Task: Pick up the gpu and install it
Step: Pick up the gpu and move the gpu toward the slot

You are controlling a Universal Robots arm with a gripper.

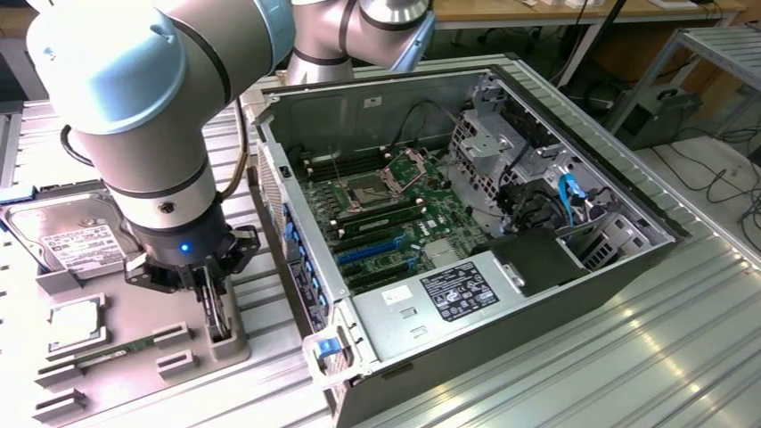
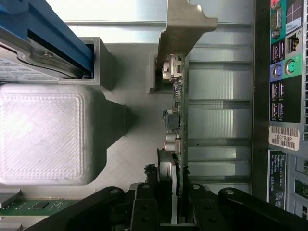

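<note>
Gpu: the gpu (image 2: 179, 96) stands on edge in its slot on the grey parts holder (image 1: 178, 334), silvery end bracket (image 2: 184, 29) at the far end from me, beside the open computer case (image 1: 511, 357).
My gripper: my gripper (image 2: 173, 211) is down over the card, drawn in narrow, with one of my fingers (image 2: 144, 209) on each face; as far as I can see they press on it.
Done: I have reached the card and taken hold, by my reckoning.
Left: the card sits in the holder, not yet raised; the whole carry and the seating remain.
Destination: the motherboard (image 1: 393, 214) lies bare inside the case, its blue expansion slots (image 1: 374, 251) unfilled.
Neighbours on the holder: a silver hard drive (image 1: 71, 236), a square chip (image 1: 74, 323) and a green memory stick (image 1: 113, 349), all untouched and apart from my grip.
</note>
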